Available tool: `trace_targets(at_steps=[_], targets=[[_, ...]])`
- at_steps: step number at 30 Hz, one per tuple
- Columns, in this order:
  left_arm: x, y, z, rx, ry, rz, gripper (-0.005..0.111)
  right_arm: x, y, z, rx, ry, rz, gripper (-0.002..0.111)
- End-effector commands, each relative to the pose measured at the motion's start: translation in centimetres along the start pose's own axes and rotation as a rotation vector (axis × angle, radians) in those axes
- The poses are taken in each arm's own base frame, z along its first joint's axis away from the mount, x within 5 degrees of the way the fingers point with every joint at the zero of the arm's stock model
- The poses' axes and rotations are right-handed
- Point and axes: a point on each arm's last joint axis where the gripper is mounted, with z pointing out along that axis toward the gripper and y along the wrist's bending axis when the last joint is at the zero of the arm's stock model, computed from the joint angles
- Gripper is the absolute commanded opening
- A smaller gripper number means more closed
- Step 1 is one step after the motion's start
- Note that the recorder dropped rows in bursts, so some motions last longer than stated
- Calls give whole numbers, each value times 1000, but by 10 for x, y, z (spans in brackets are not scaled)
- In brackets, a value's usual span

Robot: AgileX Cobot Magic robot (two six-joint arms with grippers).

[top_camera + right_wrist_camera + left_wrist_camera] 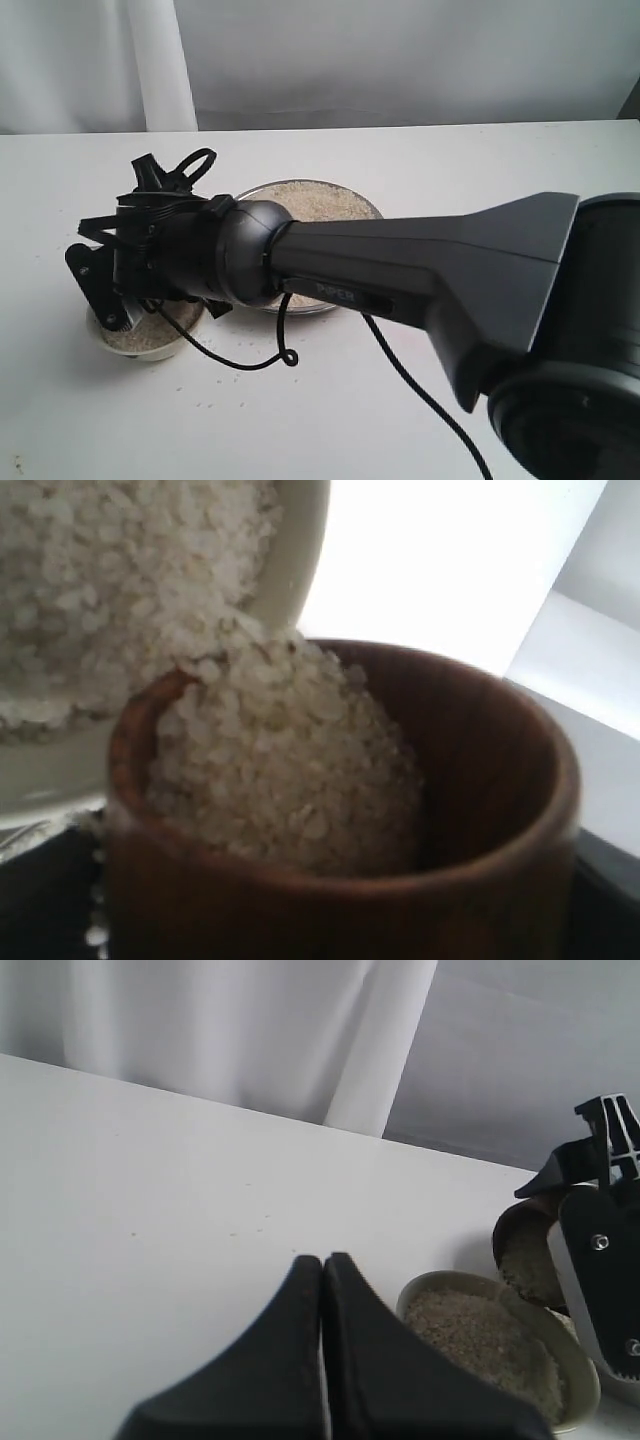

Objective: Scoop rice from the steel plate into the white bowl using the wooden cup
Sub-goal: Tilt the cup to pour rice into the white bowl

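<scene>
The right gripper [135, 295] reaches across the bench [450, 160] to the left side, its fingers clamped on the cup [300, 920]. The cup is tipped over the bowl [430, 1282], and rice [280, 760] spills from its lip onto the heap already in the bowl. The plate [375, 211], also carrying rice, sits just behind the bowl and to its right. Loose grains dot the bench in front of the bowl. The left gripper [322, 1270] is near the bowl, its fingers pressed together with nothing between them.
</scene>
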Motion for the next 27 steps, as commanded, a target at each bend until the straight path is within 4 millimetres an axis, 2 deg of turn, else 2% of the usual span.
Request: trace_targets(at_steps=[1,7,20,27], targets=[[-2,-1,0,9,-13,-5,0,-5,-6,-8,54,18,-58,0],[-2,-1,0,9,-13,-5,0,-14,-6,-15,86,36,-122,0],[-2,-1,0,9,-13,-5,0,-8,-4,-19,77,147,-183,0],[-2,-1,0,9,-13,-5,0,-21,-1,-27,80,133,-303,0]])
